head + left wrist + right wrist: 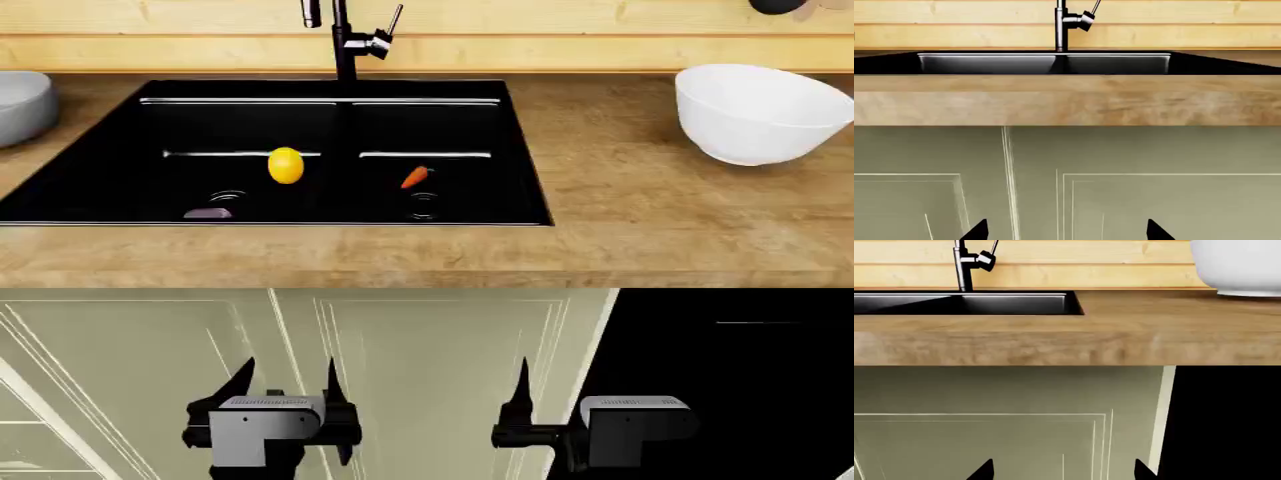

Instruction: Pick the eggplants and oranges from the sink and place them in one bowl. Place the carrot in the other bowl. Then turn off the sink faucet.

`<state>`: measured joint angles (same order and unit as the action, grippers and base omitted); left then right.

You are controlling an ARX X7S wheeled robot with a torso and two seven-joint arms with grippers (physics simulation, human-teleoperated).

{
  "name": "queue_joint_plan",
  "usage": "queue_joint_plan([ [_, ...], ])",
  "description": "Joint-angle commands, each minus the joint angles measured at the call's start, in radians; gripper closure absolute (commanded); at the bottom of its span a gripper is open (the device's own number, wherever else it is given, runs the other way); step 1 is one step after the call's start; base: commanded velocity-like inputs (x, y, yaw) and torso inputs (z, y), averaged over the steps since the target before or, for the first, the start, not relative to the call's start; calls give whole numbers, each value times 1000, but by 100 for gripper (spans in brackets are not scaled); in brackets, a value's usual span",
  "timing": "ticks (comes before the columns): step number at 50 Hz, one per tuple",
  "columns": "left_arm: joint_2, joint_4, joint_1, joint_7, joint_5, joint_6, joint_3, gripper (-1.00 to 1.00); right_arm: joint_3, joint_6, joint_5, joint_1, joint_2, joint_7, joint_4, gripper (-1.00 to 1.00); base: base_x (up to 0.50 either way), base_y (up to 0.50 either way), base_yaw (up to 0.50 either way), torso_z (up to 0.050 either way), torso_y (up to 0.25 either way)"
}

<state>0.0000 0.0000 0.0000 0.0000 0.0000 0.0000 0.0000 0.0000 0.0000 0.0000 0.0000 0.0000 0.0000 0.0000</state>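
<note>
The black sink [521,150] is set in the wooden counter. A yellow lemon [284,166] lies in its left basin and the small carrot [415,177] in its right basin. A dull purplish shape [207,213] at the left basin's near edge looks like the eggplant, mostly hidden by the front wall. The white bowl [761,110] stands on the counter at the right, the grey bowl [20,105] at the left edge. The faucet [347,40] rises behind the divider. My left gripper [287,378] and right gripper [561,385] hang open below the counter, facing the cabinet, both empty.
The wooden counter's front edge [427,270] overhangs pale green cabinet doors [400,350]. A black panel [734,360] fills the space right of the doors. A wooden wall [601,30] backs the counter. A dark object [781,5] shows at the top right.
</note>
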Motion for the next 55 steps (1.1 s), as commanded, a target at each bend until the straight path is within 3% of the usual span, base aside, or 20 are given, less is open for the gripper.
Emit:
queue_joint_plan([
  [1, -22, -2, 0, -19, 13, -6, 31, -100, -27, 13, 13, 10, 13, 22, -1, -100, 0, 0, 0, 0, 0],
  [6, -39, 14, 11, -57, 14, -1, 37, -100, -51, 15, 47, 18, 31, 39, 12, -100, 0, 0, 0, 0, 0],
  [7, -36, 34, 17, -31, -44, -19, 30, -100, -52, 14, 50, 17, 34, 44, 12, -100, 0, 0, 0, 0, 0],
  [26, -71, 7, 3, -87, -30, -25, 77, -100, -95, -7, 63, 8, 73, 88, -8, -100, 0, 8, 0, 0, 0],
  [55, -107, 11, 5, -118, -64, -20, 116, -100, -138, -26, 90, 15, 105, 123, -1, -100, 0, 452, 0, 0, 0],
])
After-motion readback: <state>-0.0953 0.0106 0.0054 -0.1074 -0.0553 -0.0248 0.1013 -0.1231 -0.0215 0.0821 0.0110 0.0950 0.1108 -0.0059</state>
